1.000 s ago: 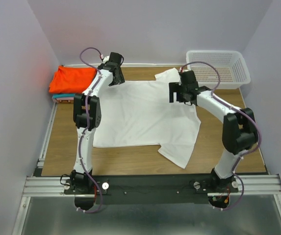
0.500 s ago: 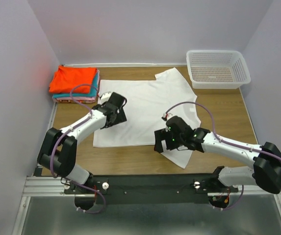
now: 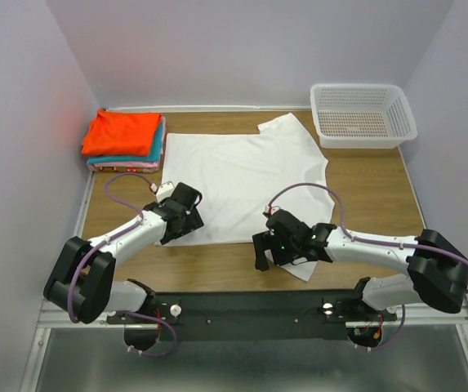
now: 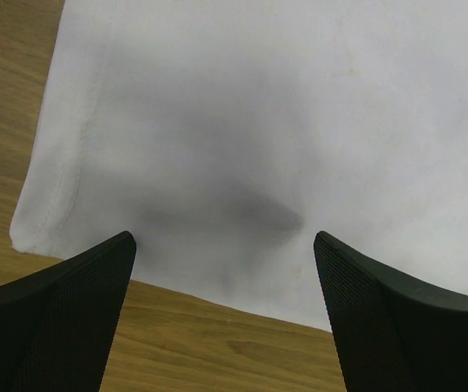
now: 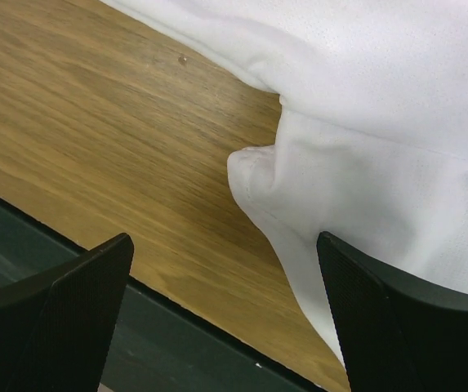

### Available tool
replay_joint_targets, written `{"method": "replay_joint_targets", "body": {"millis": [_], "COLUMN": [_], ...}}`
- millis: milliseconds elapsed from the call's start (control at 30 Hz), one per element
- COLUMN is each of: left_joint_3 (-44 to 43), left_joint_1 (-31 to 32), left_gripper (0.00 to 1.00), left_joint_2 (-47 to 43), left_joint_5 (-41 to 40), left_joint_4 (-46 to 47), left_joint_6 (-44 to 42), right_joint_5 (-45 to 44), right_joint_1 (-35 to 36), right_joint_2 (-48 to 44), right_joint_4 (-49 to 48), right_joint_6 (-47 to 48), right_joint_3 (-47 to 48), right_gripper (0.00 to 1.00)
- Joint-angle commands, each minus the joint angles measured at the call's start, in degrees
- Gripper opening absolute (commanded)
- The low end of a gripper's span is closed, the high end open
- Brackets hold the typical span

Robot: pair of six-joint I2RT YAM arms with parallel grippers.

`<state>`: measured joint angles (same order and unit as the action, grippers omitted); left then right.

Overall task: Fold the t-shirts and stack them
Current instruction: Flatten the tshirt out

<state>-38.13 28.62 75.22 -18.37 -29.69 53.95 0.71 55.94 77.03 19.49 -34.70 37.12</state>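
A plain white t-shirt point(image 3: 242, 180) lies spread flat on the wooden table. My left gripper point(image 3: 178, 231) is open and empty, low over the shirt's near left hem corner point(image 4: 46, 220). My right gripper point(image 3: 268, 255) is open and empty over the near right sleeve point(image 5: 356, 204), whose tip point(image 5: 254, 167) lies between the fingers. A folded stack with an orange-red shirt point(image 3: 122, 131) on top of a teal one point(image 3: 131, 155) and a pink one point(image 3: 127, 166) sits at the back left.
A white plastic mesh basket point(image 3: 363, 114) stands at the back right. The black rail at the table's near edge point(image 5: 70, 269) runs just below my right gripper. Grey walls close in the left, right and back sides.
Both arms swung down from the shirt's far part to its near edge. The left gripper came to the hem's left corner, the right one to the near sleeve. The shirt lies as before.
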Motion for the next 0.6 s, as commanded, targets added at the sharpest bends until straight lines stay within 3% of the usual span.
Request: {"method": "replay_joint_targets", "body": {"millis": [0,233,567], "left_joint_3": [-0.3,-0.5,-1.2], "left_joint_1": [0.1,0.0,-0.1], "left_gripper": [0.98,0.98,0.98], "left_joint_2": [-0.6,-2.1,-6.4], "left_joint_5": [-2.1,-3.2,-2.3], "left_joint_4": [0.1,-2.7,-10.0], "left_joint_6": [2.3,4.0,9.1], "right_joint_5": [1.1,7.2,-0.4], "right_joint_1": [0.7,1.0,1.1], "right_joint_2": [-1.5,-7.6,-12.7], "right_joint_4": [0.7,2.0,4.7], "right_joint_6": [-3.5,-6.8,-7.0], "right_joint_3": [-3.5,-8.6,-1.4], "right_gripper": [1.00,1.00,1.00]}}
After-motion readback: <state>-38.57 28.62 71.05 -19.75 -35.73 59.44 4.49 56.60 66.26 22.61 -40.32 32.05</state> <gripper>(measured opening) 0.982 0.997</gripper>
